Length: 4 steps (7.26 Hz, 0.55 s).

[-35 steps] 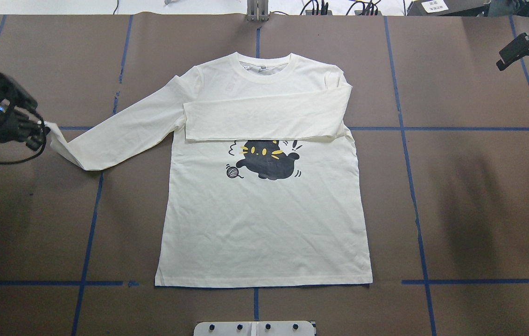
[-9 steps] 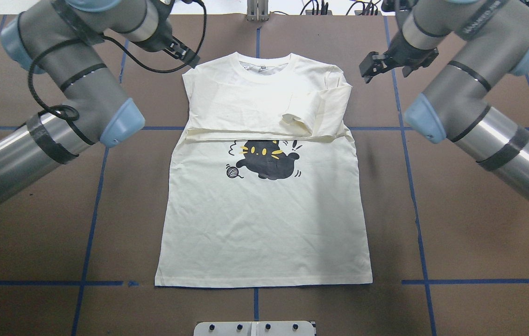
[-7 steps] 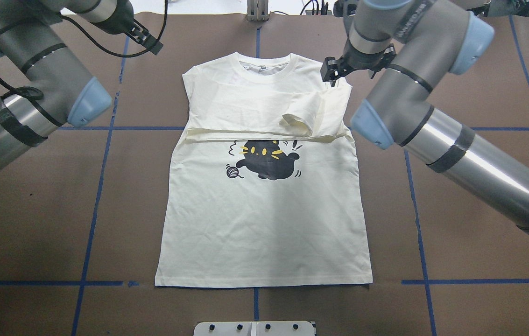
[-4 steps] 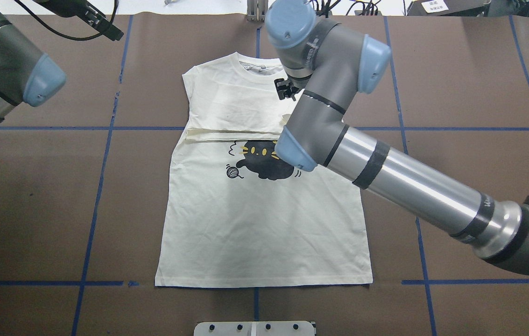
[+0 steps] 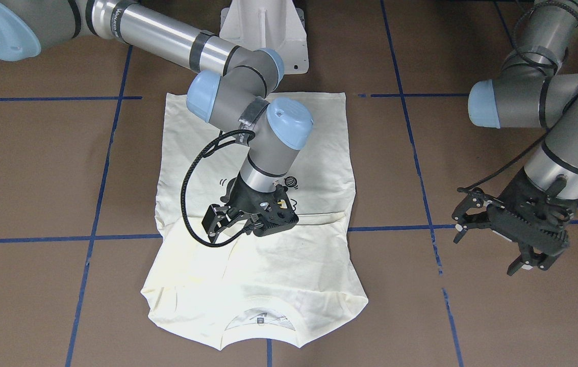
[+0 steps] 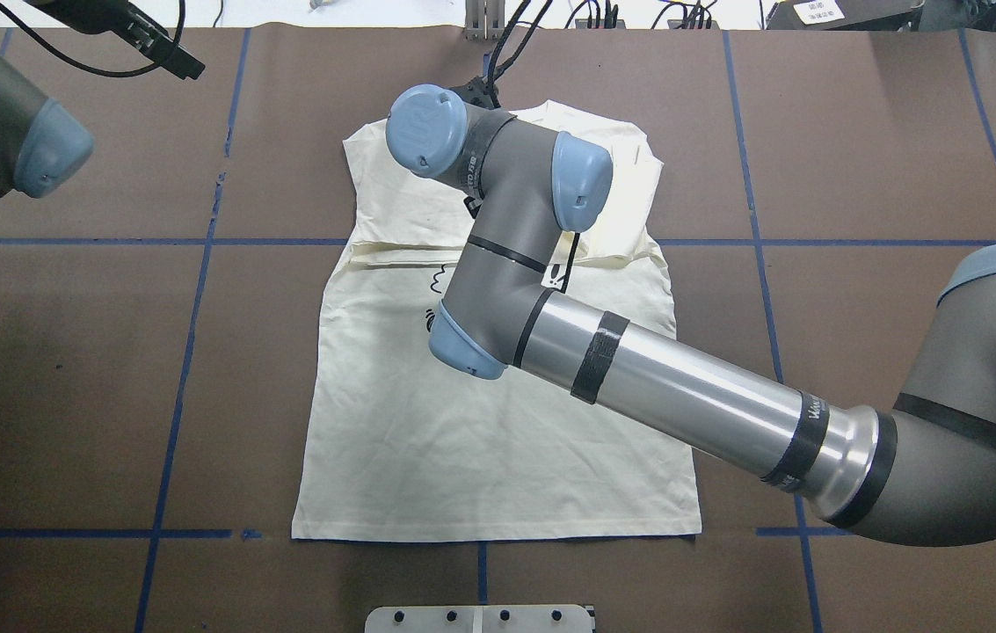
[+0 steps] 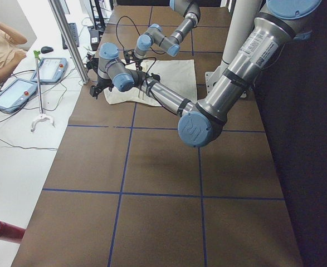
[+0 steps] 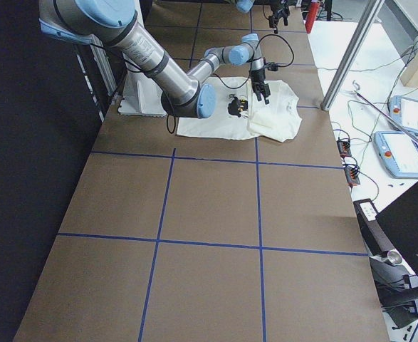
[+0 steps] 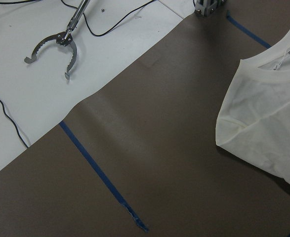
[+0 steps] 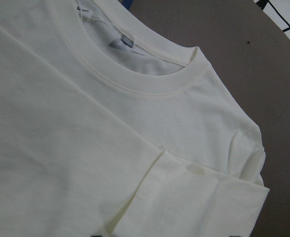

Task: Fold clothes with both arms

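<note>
Both grippers stood spread and empty: the T-shirt's (image 5: 278, 285) folded sleeve (image 5: 294, 255) lay beneath the right gripper (image 5: 213, 227), well apart from the left gripper (image 5: 485, 244). Pinching only the top layer seemed wisest.

Both arms share grey housings, polished silver tubes, light-blue round joint caps and black bands. The right arm (image 6: 682, 396) bears small white lettering on a band. A black cable (image 5: 186, 199) loops just beside the right gripper (image 5: 220, 224), a black claw of ribbed linkages. The left gripper (image 5: 487, 244) matches, with black cables above it along the left arm (image 5: 569, 153).
</note>
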Each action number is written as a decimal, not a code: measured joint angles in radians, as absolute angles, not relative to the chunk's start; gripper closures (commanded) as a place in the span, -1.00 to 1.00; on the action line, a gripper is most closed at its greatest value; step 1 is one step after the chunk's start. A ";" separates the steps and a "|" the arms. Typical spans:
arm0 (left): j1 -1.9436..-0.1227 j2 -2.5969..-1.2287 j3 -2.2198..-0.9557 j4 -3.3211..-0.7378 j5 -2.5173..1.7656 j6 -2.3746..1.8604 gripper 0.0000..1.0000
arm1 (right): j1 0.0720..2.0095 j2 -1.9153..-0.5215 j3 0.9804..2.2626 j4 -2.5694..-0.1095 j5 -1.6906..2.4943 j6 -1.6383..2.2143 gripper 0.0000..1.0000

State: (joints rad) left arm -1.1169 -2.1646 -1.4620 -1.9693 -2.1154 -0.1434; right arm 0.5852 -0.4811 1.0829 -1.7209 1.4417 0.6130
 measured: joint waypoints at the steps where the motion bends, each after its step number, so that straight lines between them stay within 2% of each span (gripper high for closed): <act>1: -1.117 -2.164 -1.462 -1.970 -2.116 -0.150 -1.00 | 0.573 -0.481 1.062 -1.720 1.402 0.559 -0.55; 4: -1.115 -2.162 -1.462 -1.975 -2.117 -0.185 -1.00 | 0.552 -0.487 1.039 -1.719 1.357 0.508 -0.52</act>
State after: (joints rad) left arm -1.1154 -2.1619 -1.4619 -1.9750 -2.1168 -0.1853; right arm 0.5524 -0.4875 1.0388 -1.7188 1.3570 0.5085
